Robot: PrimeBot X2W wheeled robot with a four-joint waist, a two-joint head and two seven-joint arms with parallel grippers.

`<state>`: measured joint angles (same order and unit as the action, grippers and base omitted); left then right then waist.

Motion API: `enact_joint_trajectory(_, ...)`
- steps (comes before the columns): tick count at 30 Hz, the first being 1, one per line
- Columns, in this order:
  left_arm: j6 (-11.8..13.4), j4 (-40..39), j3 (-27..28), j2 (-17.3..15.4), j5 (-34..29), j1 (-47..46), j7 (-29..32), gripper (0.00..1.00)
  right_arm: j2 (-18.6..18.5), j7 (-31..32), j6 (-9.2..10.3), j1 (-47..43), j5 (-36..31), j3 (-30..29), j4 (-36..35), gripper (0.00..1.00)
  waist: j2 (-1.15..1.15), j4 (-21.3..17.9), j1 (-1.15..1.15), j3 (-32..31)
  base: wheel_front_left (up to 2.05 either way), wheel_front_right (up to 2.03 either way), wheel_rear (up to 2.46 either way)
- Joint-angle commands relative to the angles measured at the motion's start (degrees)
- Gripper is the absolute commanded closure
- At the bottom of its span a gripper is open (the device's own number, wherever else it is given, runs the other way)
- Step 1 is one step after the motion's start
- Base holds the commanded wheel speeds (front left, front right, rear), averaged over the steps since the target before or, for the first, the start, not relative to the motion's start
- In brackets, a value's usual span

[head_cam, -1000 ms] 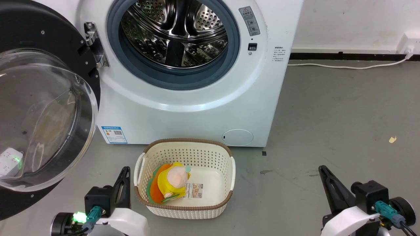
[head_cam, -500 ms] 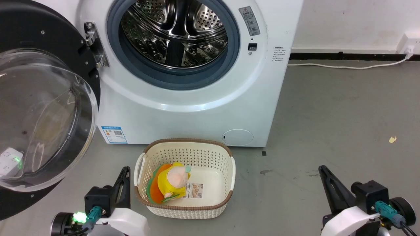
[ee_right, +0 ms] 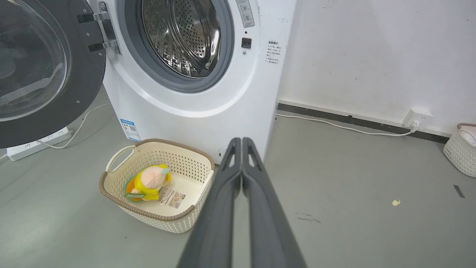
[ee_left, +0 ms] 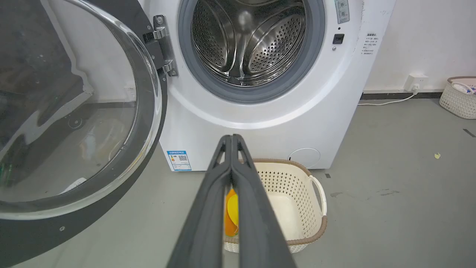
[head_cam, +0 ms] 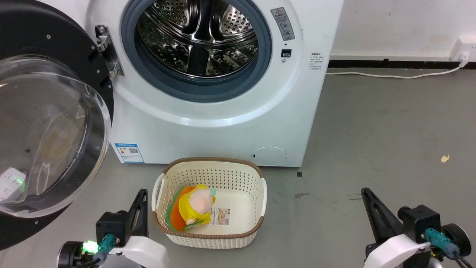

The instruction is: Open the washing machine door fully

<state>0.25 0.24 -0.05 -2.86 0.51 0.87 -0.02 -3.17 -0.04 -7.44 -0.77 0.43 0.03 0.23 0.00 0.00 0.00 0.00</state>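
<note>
Two closed, empty: left hand [ee_left: 231, 137], right hand [ee_right: 241, 140]; one washing machine door [head_cam: 48, 126] open; one basket [head_cam: 208, 160].

A bare laundry corner in a plain utility room
A white front-loading washing machine [head_cam: 223, 126] stands on a grey floor [head_cam: 372, 130] against a scuffed white wall [head_cam: 401, 26] with a black skirting strip [head_cam: 390, 64]. A white cable [head_cam: 390, 76] runs to a wall socket [ee_right: 416, 116], a power strip [ee_right: 37, 143] lies on the floor, a laundry basket [head_cam: 208, 175] sits before the machine and a second basket [ee_right: 459, 149] by the wall
</note>
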Motion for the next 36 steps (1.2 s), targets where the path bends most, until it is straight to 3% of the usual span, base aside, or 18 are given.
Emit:
enact_joint_trajectory(1, -0.2, -0.2, 0.0, 0.0, -0.5, -0.9, 0.0, 1.0, 0.3, 0.0, -0.05, 0.8, -0.4, 0.0, -0.2, 1.0, 0.0, 0.0, 0.0, 0.0, 0.0, 0.0, 0.0)
enact_joint_trajectory(36, -0.2, -0.2, 0.0, 0.0, -0.5, -0.9, 0.0, 1.0, 0.3, 0.0, -0.05, 0.8, -0.4, 0.0, -0.2, 1.0, 0.0, 0.0, 0.0, 0.0, 0.0, 0.0, 0.0)
